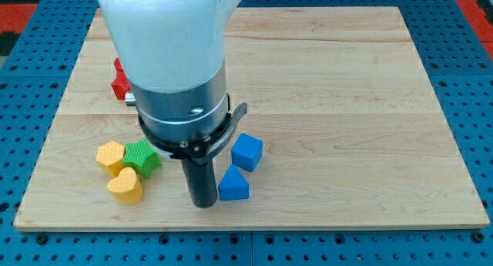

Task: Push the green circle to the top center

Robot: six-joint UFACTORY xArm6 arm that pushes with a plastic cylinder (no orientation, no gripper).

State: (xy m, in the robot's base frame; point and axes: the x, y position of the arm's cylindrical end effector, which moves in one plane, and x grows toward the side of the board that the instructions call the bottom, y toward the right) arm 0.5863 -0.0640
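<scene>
No green circle shows; the arm's wide body [173, 65] hides much of the board's upper left. My tip [204, 206] rests on the wooden board [347, 104] near the view's bottom centre. It is just left of a blue triangle [233, 184] and close to touching it. A blue cube [246, 151] lies up and to the right of my tip. A green star [142, 158] lies to its left, set against a yellow hexagon [110, 156] and a yellow heart [125, 186].
A red block [119, 82] is partly hidden behind the arm at the view's left; its shape cannot be made out. The board lies on a blue perforated table [31, 81].
</scene>
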